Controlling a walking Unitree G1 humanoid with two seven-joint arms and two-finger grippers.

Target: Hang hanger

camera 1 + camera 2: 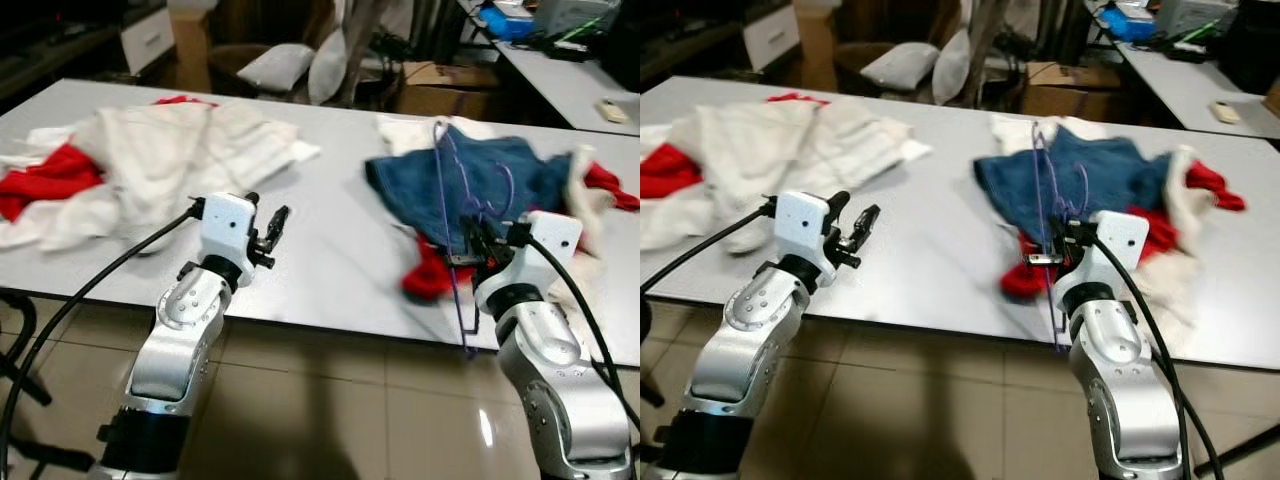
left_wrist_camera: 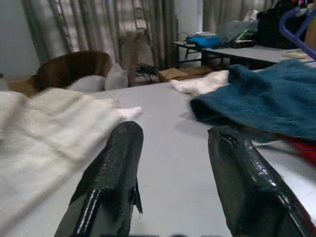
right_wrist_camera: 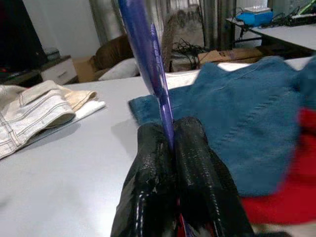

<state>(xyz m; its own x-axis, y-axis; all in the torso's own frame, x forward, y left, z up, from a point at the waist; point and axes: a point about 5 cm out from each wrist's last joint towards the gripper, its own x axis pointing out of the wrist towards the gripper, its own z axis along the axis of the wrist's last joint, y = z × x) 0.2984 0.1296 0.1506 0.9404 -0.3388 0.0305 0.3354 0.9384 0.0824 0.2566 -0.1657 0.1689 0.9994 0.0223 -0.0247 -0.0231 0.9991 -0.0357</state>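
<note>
Right gripper point(image 1: 480, 240), two long black fingers pressed together on the thin purple plastic hanger point(image 1: 447, 215), at the near edge of the long grey table point(image 1: 330, 250). Hanger held tilted, nearly upright: hook part up over the blue denim garment point(image 1: 480, 180), one thin bar reaching down past the table edge. Seen clearly in the right wrist view: purple bar pinched between the rubbery, textured fingers point(image 3: 197, 182).

Left gripper point(image 1: 270, 232) parted and carrying nothing, hovering above the bare table between the two cloth heaps.

Possible trouble from here, as a judgement only:
- Slipping or turning of the hanger in the grip, because the bar is thin and smooth and the pinch is on one narrow point.
- Catching of the hook or the lower bar on the blue garment or on the table edge during lifting, because both are very close; possibly dragging soft cloth along.
- No rail or rod for hanging visible, so a walk with a long, swinging object probably needed.

Materials: blue denim woven and fairly smooth, red cloth point(image 1: 430, 275) under it bunched at the table edge. Cream-white fabric pile point(image 1: 170, 160) on the left side crumpled, mixed with another red piece point(image 1: 45, 180). Table top smooth and matte; floor tiles point(image 1: 330, 410) glossy.
</note>
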